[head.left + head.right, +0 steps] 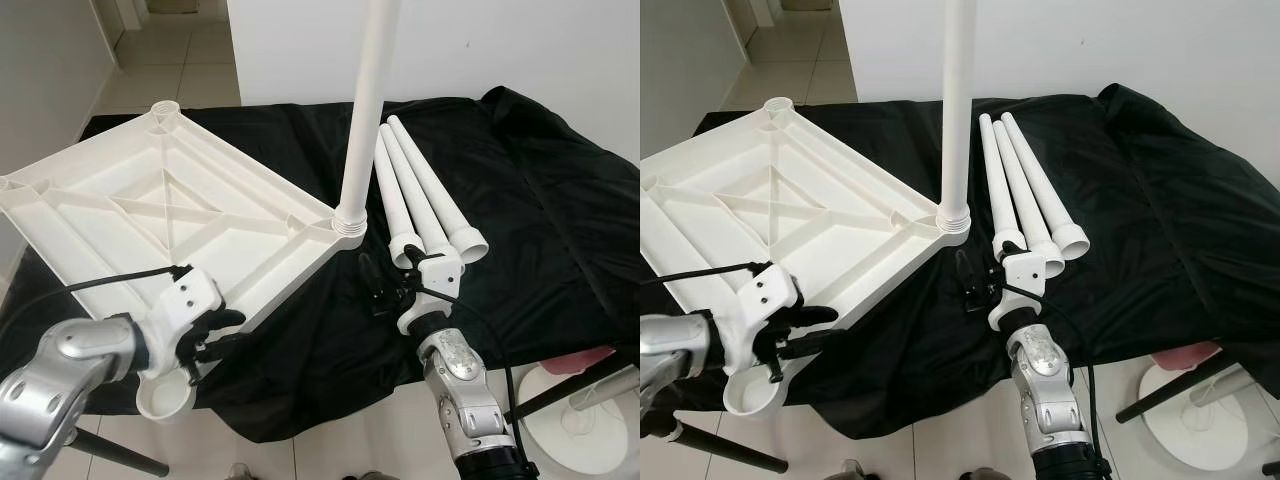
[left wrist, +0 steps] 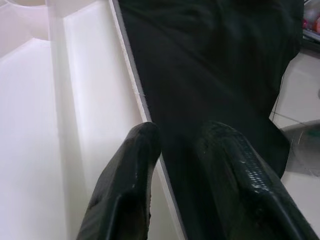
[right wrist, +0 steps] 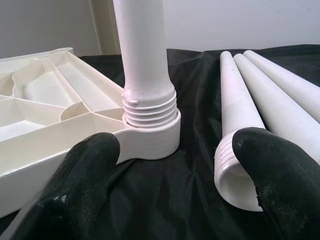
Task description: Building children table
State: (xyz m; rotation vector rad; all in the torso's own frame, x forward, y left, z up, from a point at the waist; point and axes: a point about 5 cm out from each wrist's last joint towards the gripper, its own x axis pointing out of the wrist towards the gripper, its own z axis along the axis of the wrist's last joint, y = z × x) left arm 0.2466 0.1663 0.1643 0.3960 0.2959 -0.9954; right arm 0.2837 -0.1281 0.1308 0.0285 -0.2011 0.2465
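Head views bright, evenly lit, sharp; soft daylight, source unclear. Matte black cloth (image 1: 520, 200) swallows detail, folds barely readable. White ribbed plastic tabletop (image 1: 150, 200) near blown out, shallow shadows between ribs. Left wrist view: tabletop overexposed, two black rubbery fingers (image 2: 125, 195) soft, close to lens. Right wrist view: foreground fingers blurred, threaded white plastic leg (image 3: 145, 60) crisp.
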